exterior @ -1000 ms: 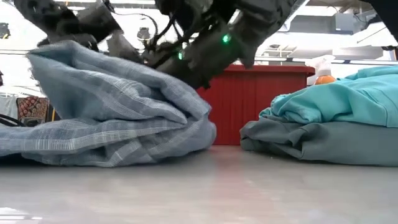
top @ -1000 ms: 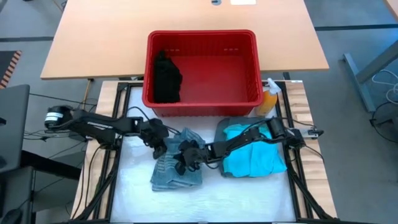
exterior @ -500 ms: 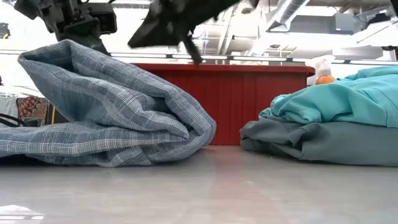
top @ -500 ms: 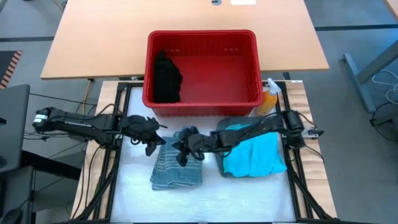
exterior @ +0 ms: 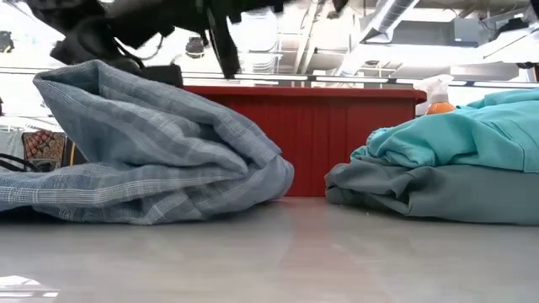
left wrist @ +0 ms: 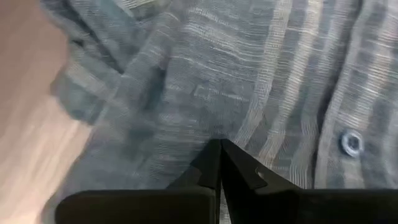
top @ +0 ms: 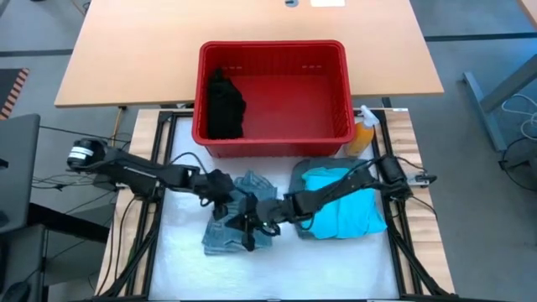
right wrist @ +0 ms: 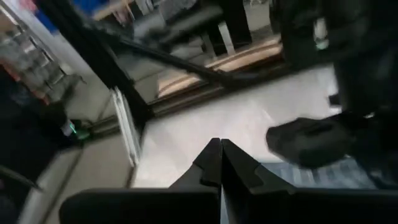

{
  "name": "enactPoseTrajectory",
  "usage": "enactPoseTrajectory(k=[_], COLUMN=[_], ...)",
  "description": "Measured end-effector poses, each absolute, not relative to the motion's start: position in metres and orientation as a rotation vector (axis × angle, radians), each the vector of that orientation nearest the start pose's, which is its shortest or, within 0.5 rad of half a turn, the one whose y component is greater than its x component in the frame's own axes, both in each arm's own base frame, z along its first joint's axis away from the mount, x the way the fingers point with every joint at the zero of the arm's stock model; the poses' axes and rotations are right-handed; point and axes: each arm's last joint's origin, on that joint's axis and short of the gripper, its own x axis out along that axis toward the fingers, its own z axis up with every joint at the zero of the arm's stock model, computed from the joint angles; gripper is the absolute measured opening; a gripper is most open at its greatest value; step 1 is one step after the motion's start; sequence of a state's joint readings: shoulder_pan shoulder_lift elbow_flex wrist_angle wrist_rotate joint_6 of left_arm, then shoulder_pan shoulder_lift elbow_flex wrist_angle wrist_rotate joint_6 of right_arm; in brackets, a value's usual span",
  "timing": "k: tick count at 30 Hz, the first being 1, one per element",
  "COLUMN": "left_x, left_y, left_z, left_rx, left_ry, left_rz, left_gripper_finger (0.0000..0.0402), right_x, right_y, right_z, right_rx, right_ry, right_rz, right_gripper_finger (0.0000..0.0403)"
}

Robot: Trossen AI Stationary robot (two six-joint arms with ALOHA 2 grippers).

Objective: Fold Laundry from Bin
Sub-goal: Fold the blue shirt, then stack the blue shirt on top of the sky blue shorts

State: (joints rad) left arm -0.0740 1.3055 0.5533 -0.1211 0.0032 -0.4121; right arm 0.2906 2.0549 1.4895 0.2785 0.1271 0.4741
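The blue-grey striped cloth (top: 220, 242) (exterior: 152, 151) lies folded in a thick bundle on the white table top. My left gripper (top: 225, 195) (left wrist: 219, 144) is shut, tipped down at the bundle's far left part. My right gripper (top: 248, 237) (right wrist: 219, 142) is shut too and hovers above the bundle's near right part, clear of it. To the right, teal garments (top: 344, 210) are stacked on a grey-green one (exterior: 429, 189). A black garment (top: 225, 105) lies in the left end of the red bin (top: 273, 44). My left gripper has its shut fingertips right at the striped cloth's upper layer (left wrist: 186, 99), coming slanting down from the table's left. Whether the tips touch the cloth I cannot tell.
The bin stands at the table's far edge. An orange spray bottle (top: 362, 134) stands by the bin's right corner. Bare white table (top: 185, 268) lies near and left of the bundle. Black frame rails (top: 155, 210) run along both table sides.
My right gripper has lifted off the striped cloth, swung toward the bin and then come back toward the near edge, ending higher and more level. My left gripper drew back toward the table's left, then returned over the cloth. The bundle has stayed in place.
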Motion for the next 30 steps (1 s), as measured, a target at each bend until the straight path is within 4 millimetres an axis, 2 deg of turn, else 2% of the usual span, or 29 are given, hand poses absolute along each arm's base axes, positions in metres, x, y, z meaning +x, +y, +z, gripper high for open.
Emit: enactPoseTrajectory(k=[2,5,12,14,16,19,21,24,27,30], left_x=[0.237,0.239,0.24,0.24,0.24,0.239,0.239,0.24,0.243,0.244], left_y=[-0.012,-0.006,-0.002,-0.001,-0.001,-0.001,-0.001,0.001,0.008,0.015], left_z=[0.154,0.147,0.144,0.144,0.144,0.143,0.143,0.149,0.166,0.19], left_rx=[-0.36,-0.364,-0.357,-0.355,-0.351,-0.358,-0.362,-0.363,-0.361,-0.355], left_ry=[0.894,0.926,0.93,0.929,0.936,0.948,0.945,0.941,0.886,0.821], left_rz=[0.076,0.038,0.036,0.037,0.036,0.035,0.03,0.03,0.038,0.054], left_gripper_finger=[0.0,0.0,0.0,0.0,0.0,0.0,0.0,0.0,0.0,0.0], right_x=[0.457,0.462,0.479,0.484,0.488,0.492,0.488,0.481,0.469,0.452], right_y=[0.134,0.139,0.157,0.159,0.159,0.155,0.154,0.152,0.146,0.141], right_z=[0.215,0.181,0.121,0.11,0.11,0.116,0.131,0.171,0.213,0.235], right_rx=[0.389,0.378,0.336,0.288,0.278,0.276,0.241,0.238,0.267,0.313], right_ry=[0.36,0.434,0.483,0.491,0.498,0.533,0.575,0.582,0.568,0.601], right_rz=[0.088,0.096,0.026,-0.008,-0.025,-0.026,-0.018,-0.007,0.006,-0.012], right_gripper_finger=[0.0023,0.002,0.0019,0.0019,0.0019,0.002,0.0022,0.0022,0.0023,0.0024])
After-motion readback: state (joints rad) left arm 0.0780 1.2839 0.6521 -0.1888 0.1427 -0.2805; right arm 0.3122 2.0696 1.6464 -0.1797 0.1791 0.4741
